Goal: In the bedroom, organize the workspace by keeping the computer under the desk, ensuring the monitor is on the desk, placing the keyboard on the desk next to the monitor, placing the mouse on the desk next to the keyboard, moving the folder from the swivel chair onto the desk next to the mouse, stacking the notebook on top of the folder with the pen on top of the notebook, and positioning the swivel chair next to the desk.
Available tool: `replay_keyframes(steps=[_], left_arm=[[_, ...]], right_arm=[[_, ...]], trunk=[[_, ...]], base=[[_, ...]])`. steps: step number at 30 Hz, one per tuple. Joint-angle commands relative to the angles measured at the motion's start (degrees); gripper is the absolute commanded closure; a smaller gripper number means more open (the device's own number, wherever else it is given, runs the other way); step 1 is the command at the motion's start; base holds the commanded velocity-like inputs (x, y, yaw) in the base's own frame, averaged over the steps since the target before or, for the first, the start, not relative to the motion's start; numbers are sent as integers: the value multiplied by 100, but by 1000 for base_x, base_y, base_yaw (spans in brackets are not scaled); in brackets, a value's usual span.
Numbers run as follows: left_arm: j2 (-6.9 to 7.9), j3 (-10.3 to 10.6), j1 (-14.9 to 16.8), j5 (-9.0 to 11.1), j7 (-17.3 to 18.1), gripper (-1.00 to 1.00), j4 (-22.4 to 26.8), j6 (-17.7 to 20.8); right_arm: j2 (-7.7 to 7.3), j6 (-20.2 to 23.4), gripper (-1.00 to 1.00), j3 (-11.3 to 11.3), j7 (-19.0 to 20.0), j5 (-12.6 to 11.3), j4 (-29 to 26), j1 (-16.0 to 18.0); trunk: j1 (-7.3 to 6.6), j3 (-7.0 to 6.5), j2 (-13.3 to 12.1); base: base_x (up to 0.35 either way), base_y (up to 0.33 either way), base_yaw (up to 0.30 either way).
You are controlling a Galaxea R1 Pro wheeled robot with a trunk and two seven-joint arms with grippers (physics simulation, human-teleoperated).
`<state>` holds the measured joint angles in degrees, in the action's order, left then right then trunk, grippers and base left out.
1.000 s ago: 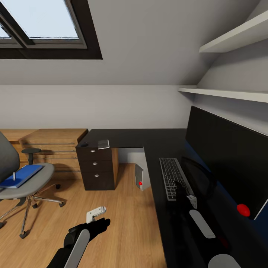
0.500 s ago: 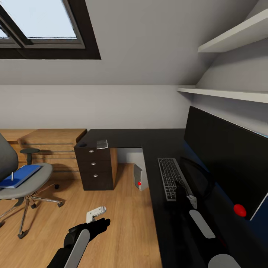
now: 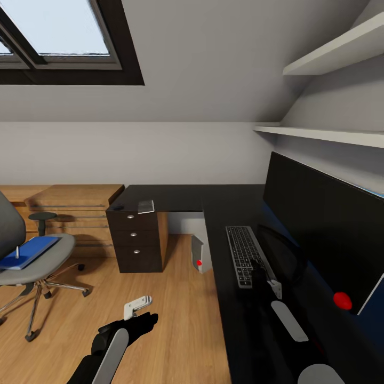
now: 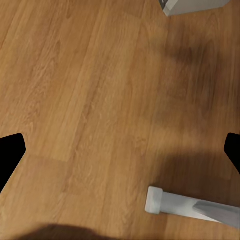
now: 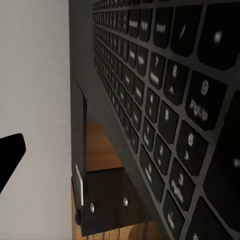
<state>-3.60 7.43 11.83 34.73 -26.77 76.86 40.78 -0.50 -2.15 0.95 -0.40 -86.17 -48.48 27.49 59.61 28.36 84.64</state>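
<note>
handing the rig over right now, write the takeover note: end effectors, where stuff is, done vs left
Left end effector: open, empty, over the floor.
Right end effector: at the near end of the keyboard; grip cannot be confirmed.
Done: monitor on the desk, keyboard in front of it, computer under the desk.
Left: blue folder lies on the swivel chair with what looks like the pen upright on it. A small grey item, possibly the notebook, sits over the drawer unit. Mouse not identified. Chair stands away from the desk.
</note>
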Motion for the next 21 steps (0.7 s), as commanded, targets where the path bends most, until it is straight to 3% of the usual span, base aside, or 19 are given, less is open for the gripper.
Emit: replay_keyframes(steps=[1, 7, 21], left_arm=[[0, 4, 3, 60, -57, -100, 6, 9], [0, 4, 3, 60, -57, -100, 5, 9], [0, 4, 3, 60, -57, -100, 8, 9]], right_arm=[[-3, -23, -100, 11, -4, -58, -4, 2], [-3, -23, -100, 11, -4, -58, -4, 2], [-3, -23, -100, 11, -4, -58, -4, 2]], trunk=[[-1, 6, 3], [-1, 6, 3], [-1, 6, 3]], base=[[-65, 0, 0], [-171, 0, 0], [-327, 0, 0]])
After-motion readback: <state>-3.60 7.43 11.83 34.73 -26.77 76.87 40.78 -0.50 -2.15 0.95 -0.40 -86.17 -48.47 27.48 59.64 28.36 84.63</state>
